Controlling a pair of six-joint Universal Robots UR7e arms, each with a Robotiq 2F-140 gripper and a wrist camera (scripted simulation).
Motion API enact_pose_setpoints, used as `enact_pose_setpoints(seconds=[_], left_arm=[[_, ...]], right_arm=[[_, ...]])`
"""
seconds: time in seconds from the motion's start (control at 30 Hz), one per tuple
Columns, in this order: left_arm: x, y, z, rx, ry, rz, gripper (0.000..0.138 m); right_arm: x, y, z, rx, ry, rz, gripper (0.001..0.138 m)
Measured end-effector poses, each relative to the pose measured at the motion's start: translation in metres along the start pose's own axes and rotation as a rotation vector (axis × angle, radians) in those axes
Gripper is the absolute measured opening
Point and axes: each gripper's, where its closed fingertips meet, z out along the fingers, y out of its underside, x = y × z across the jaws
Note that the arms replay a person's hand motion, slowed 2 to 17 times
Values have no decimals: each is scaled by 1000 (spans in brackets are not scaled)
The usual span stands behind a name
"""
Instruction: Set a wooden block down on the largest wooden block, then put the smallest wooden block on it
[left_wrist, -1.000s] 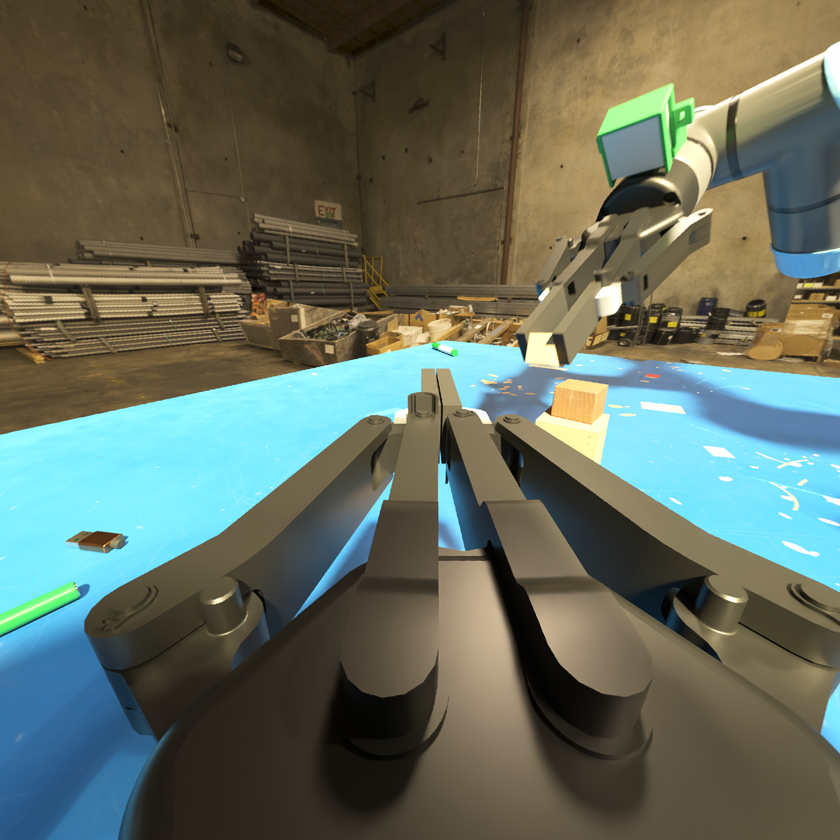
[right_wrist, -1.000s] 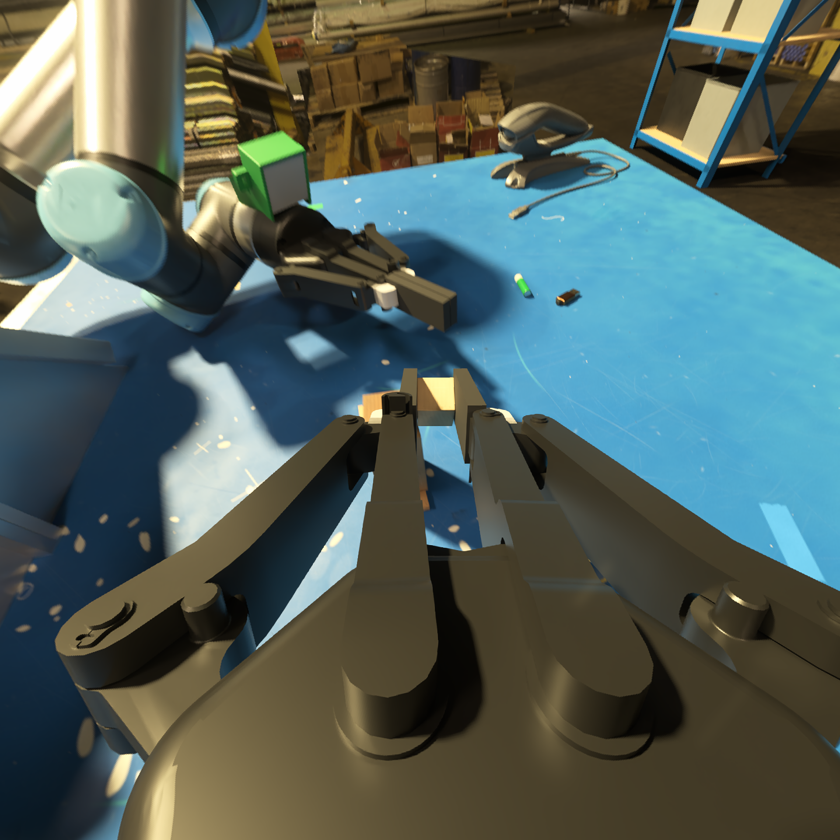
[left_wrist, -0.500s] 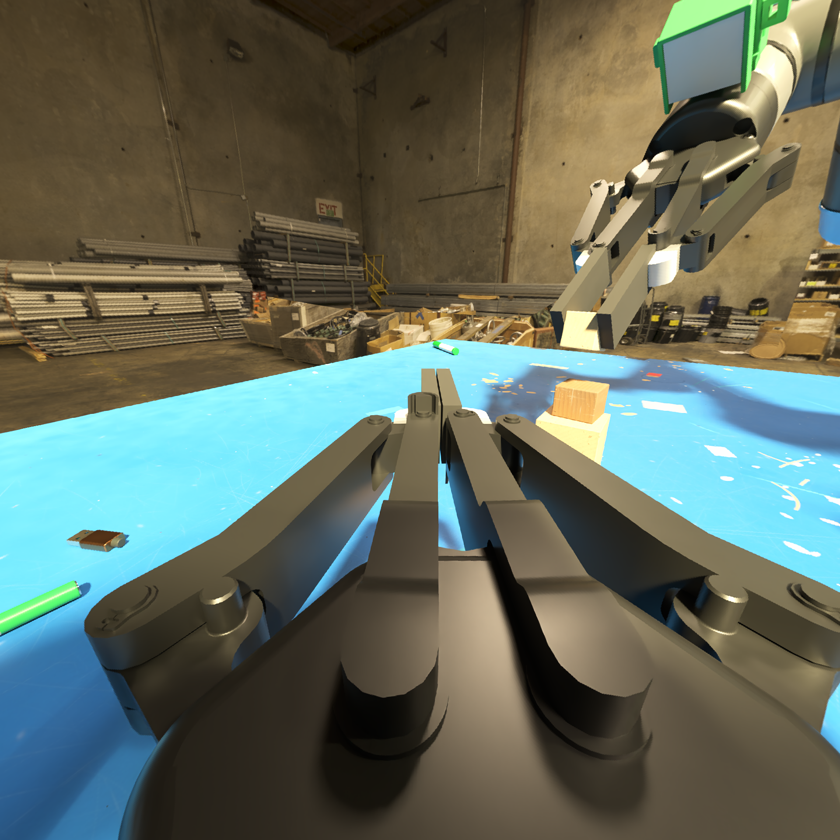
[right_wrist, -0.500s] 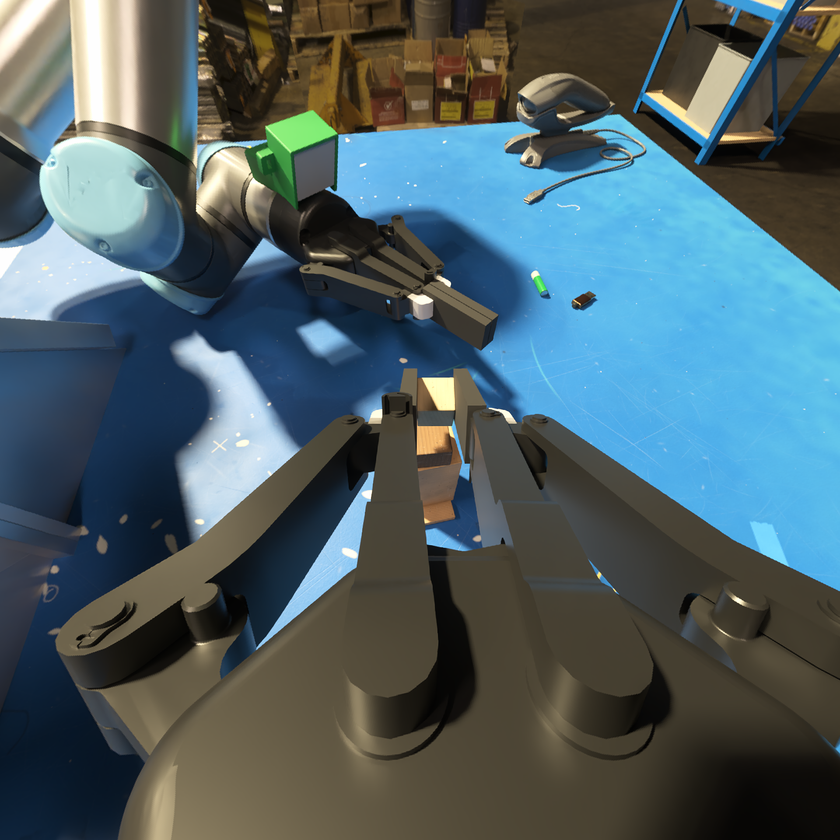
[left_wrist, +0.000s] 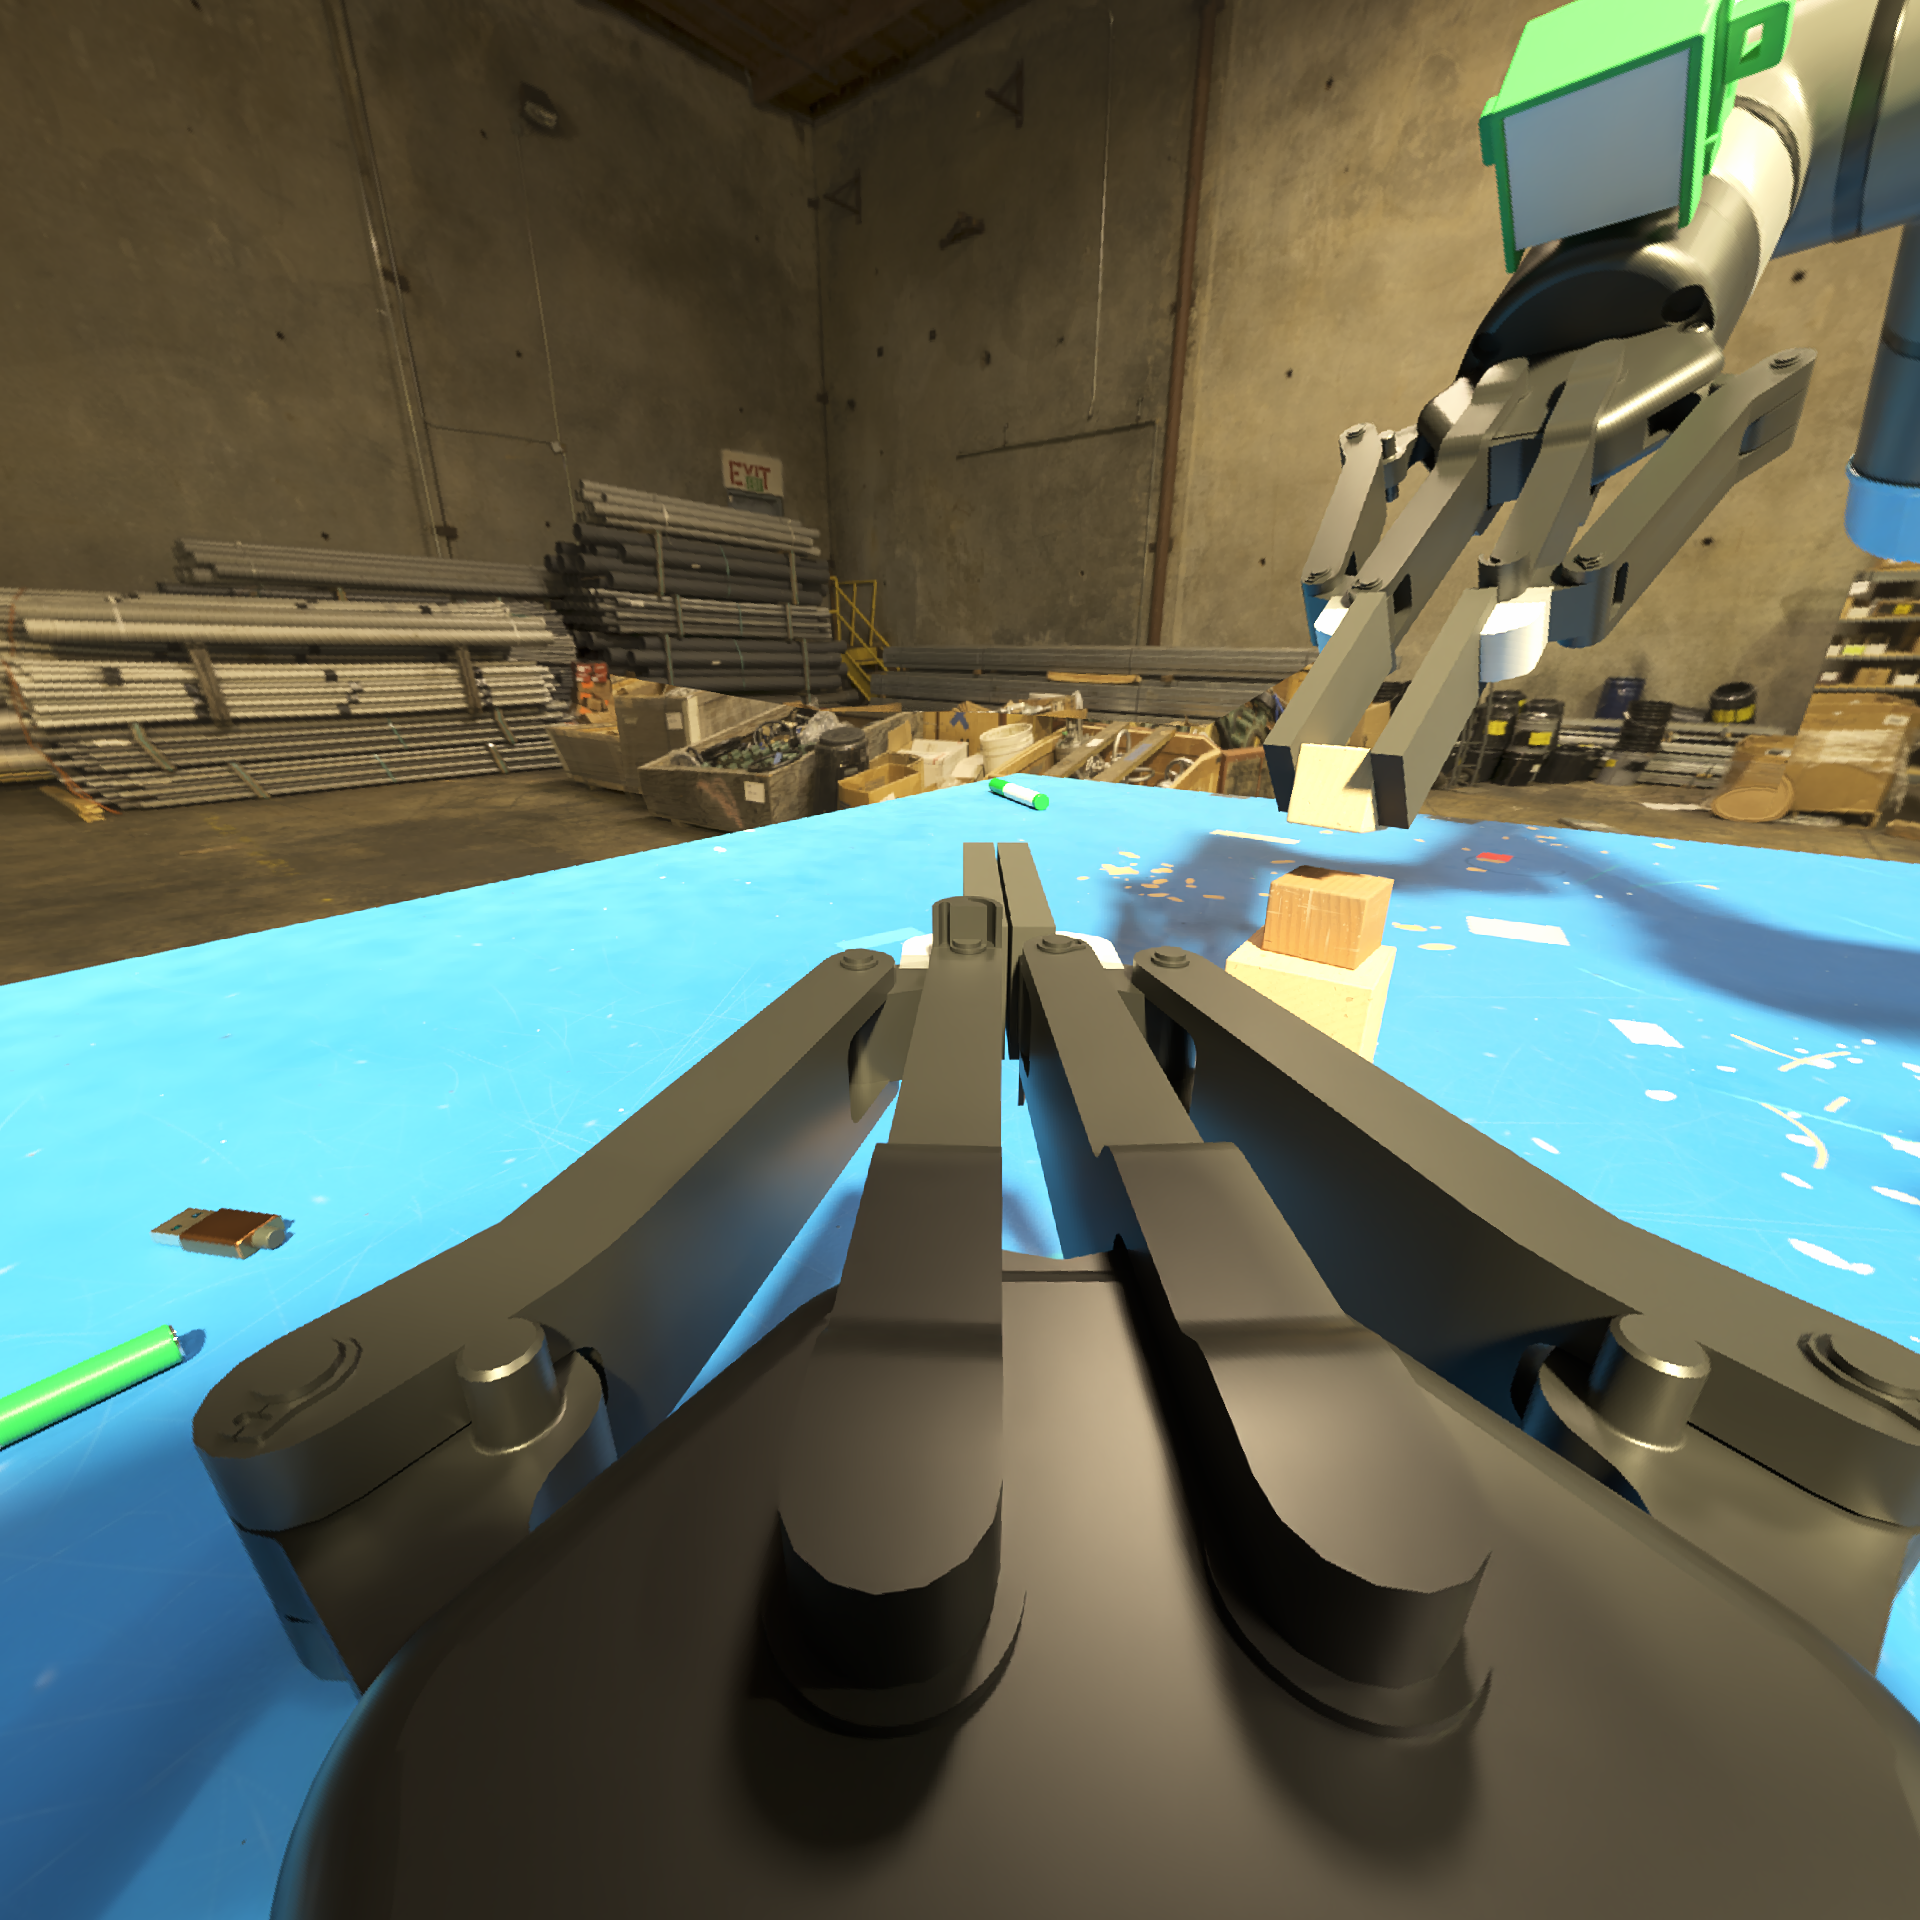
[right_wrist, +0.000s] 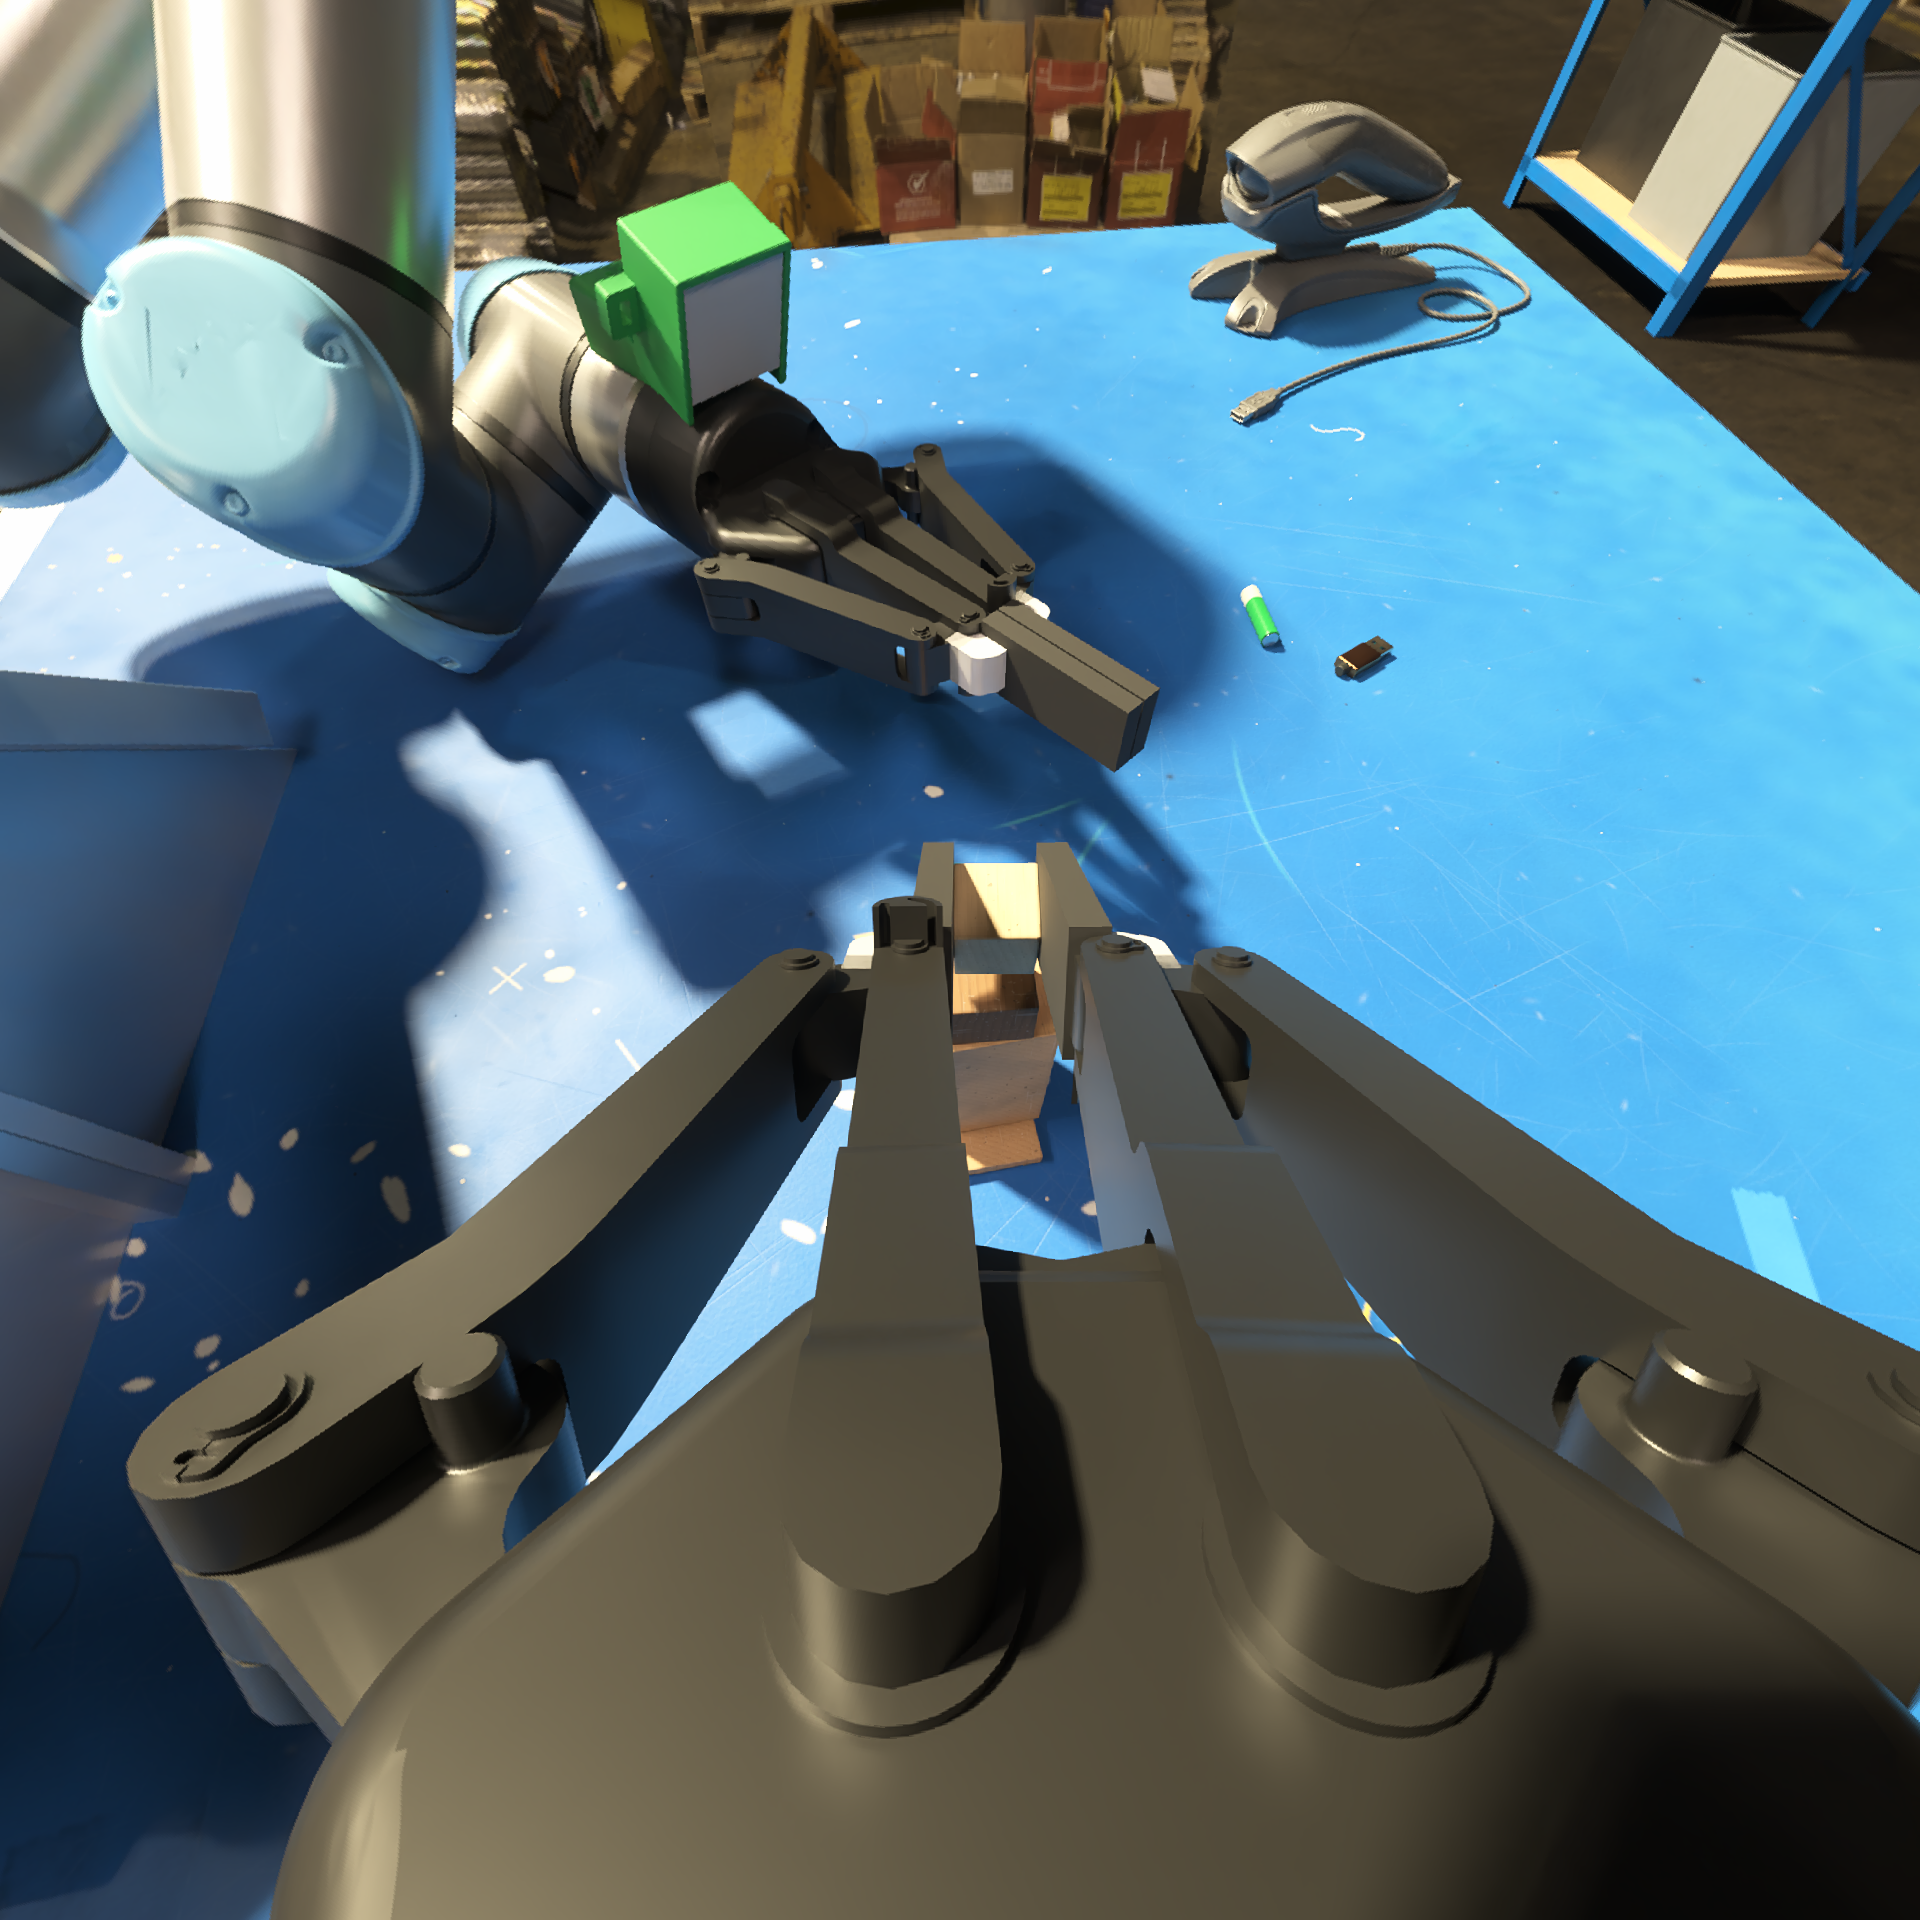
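Observation:
On the blue table (left_wrist: 520, 1039) a pale largest wooden block (left_wrist: 1325, 1003) carries a reddish-brown wooden block (left_wrist: 1325, 914). My right gripper (left_wrist: 1340, 795) is shut on the smallest pale wooden block (left_wrist: 1325, 795) and holds it a little above that stack. In the right wrist view the held block (right_wrist: 997, 899) sits between the fingertips of my right gripper (right_wrist: 997, 883), with the stack (right_wrist: 997, 1081) straight below. My left gripper (left_wrist: 995, 868) is shut and empty, low over the table left of the stack; it also shows in the right wrist view (right_wrist: 1127, 722).
A green marker (right_wrist: 1260, 615) and a small brown USB stick (right_wrist: 1363, 657) lie right of the left gripper. A grey barcode scanner (right_wrist: 1330, 197) with cable stands at the far edge. A second green marker (left_wrist: 1018, 795) lies at the far edge. A grey bin (right_wrist: 114, 935) stands left.
My right gripper has risen and swung over the stack with the smallest block in it, now hanging straight above the brown block. The left gripper has not moved.

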Motion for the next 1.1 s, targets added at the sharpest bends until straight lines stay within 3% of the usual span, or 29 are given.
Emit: enact_pose_setpoints(seconds=[0.53, 1.1], left_arm=[[0, 0, 0, -2, 1, 0, 1], [1, 1, 1, -7, 2, 8, 1]], right_arm=[[-4, 4, 7, -31, 11, -88, 21], [-4, 2, 4, -23, -15, -90, 21]])
